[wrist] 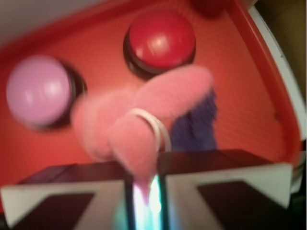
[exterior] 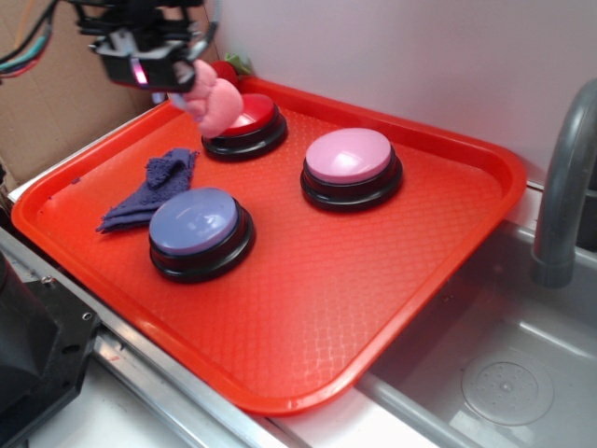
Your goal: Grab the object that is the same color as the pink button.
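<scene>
The pink plush toy (exterior: 215, 103) hangs in the air above the back left of the tray, pinched by my gripper (exterior: 182, 77), which is shut on its end. In the wrist view the pink plush toy (wrist: 144, 120) fills the middle, its white loop string (wrist: 156, 124) showing, and its tip is squeezed between my gripper (wrist: 145, 187) jaws. The pink button (exterior: 351, 161) stands on the tray at the back centre, to the right of the toy; it is the pink button (wrist: 38, 91) at the left of the wrist view.
On the red tray (exterior: 308, 317) stand a red button (exterior: 248, 121) just behind the toy and a lavender-blue button (exterior: 199, 229) nearer the front. A purple-blue rag (exterior: 154, 187) lies at the left. A red strawberry toy (exterior: 224, 70) sits at the back. A sink and faucet (exterior: 560, 196) lie right.
</scene>
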Available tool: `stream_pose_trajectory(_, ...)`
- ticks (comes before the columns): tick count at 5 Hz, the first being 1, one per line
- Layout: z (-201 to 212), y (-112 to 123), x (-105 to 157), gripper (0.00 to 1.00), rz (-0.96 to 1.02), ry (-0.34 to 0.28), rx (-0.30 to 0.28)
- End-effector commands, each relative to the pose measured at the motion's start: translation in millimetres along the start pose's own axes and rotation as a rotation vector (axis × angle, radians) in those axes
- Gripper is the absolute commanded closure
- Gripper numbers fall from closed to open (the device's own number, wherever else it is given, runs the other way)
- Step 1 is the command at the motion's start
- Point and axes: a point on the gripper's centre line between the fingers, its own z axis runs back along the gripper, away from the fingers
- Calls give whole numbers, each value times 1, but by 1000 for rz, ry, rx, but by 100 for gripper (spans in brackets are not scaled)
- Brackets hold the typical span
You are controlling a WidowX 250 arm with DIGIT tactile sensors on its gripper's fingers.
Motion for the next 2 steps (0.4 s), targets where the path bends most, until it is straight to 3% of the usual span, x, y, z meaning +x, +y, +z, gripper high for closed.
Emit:
stream_pose_trajectory(1,15,15,-17,100,-210,5,25)
stream_pose_trajectory(2,19,23,-11,100,-150,7,47)
